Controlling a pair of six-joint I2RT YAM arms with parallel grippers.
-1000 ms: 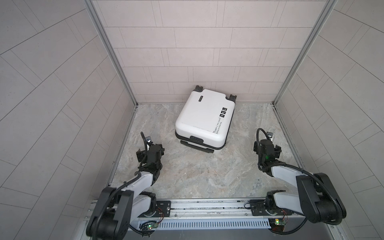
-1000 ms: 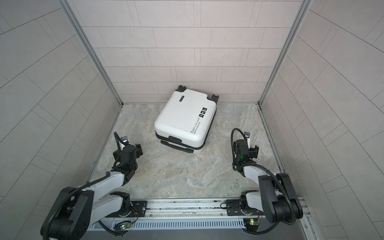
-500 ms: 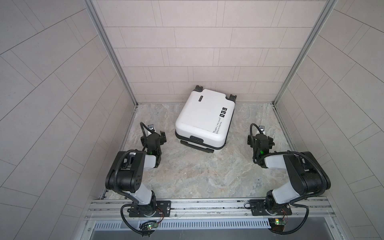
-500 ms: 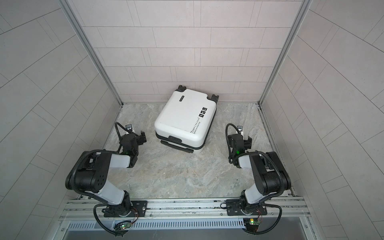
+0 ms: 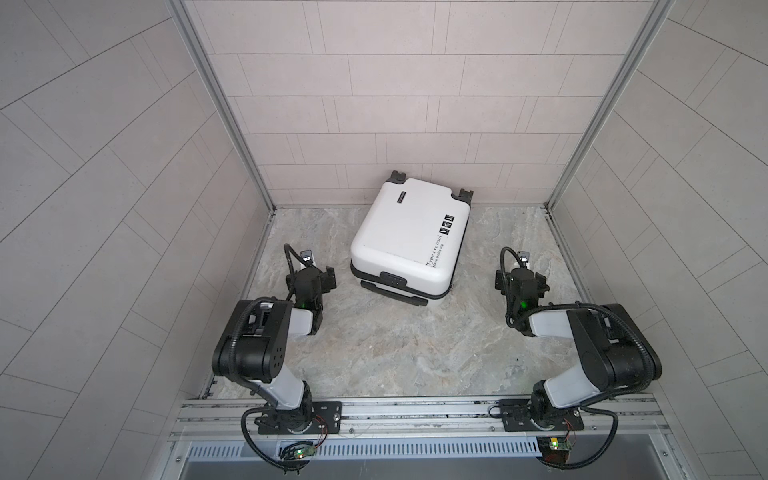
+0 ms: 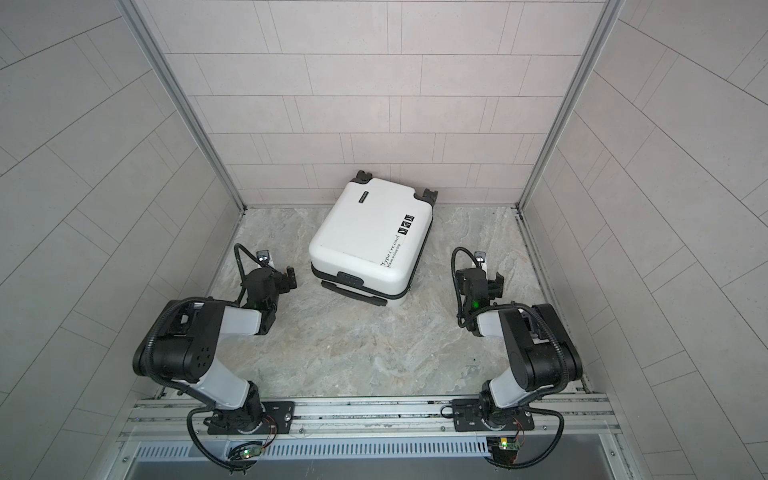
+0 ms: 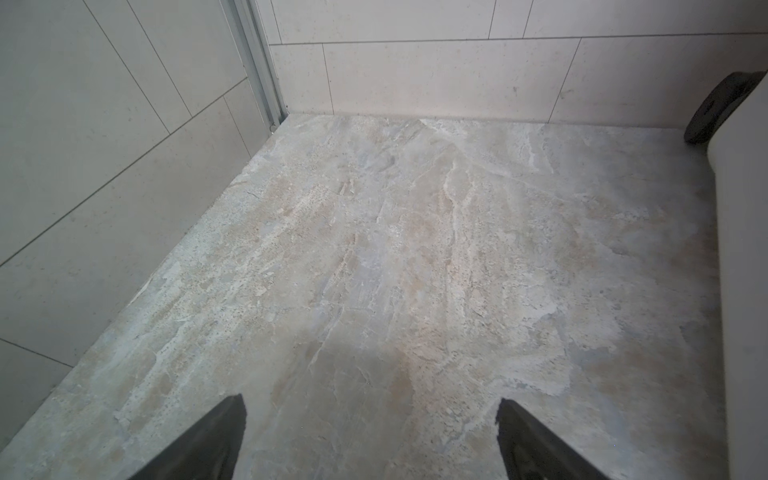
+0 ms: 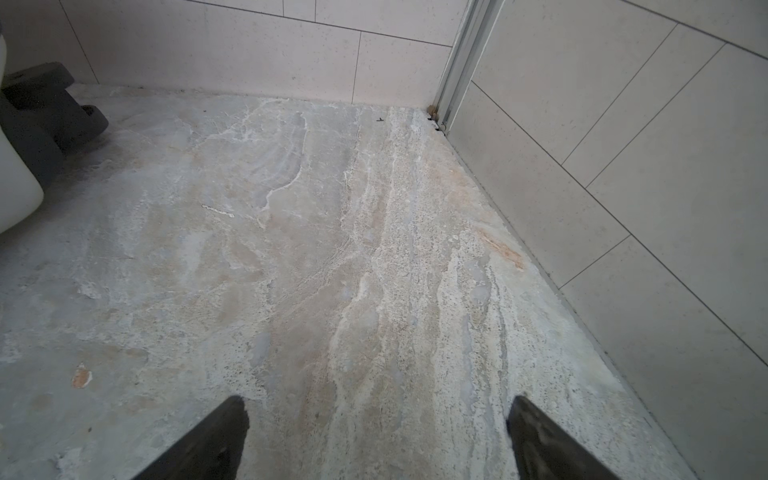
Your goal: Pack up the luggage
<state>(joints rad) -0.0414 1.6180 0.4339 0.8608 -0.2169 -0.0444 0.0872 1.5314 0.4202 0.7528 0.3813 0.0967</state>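
Note:
The luggage (image 5: 409, 237) (image 6: 370, 237) is a small white hard-shell suitcase. It lies flat and closed on the marble floor near the back wall, black wheels to the rear and black handle to the front. My left gripper (image 5: 311, 277) (image 6: 270, 279) hovers low just left of it, open and empty. My right gripper (image 5: 521, 282) (image 6: 478, 282) hangs further off to its right, also open and empty. In the left wrist view the left gripper (image 7: 370, 409) frames bare floor, with the luggage shell (image 7: 744, 249) at the edge. The right wrist view shows the right gripper (image 8: 378, 405) and a luggage wheel (image 8: 50, 108).
Tiled walls close in the floor on the left (image 5: 124, 208), back (image 5: 395, 104) and right (image 5: 665, 208), with aluminium posts in the back corners. A metal rail (image 5: 415, 411) along the front carries both arm bases. The raised elbows stand over the front floor.
Both arms have unfolded: elbows came down and both grippers moved away from the rail toward the back, ending beside the luggage. The luggage has not moved.

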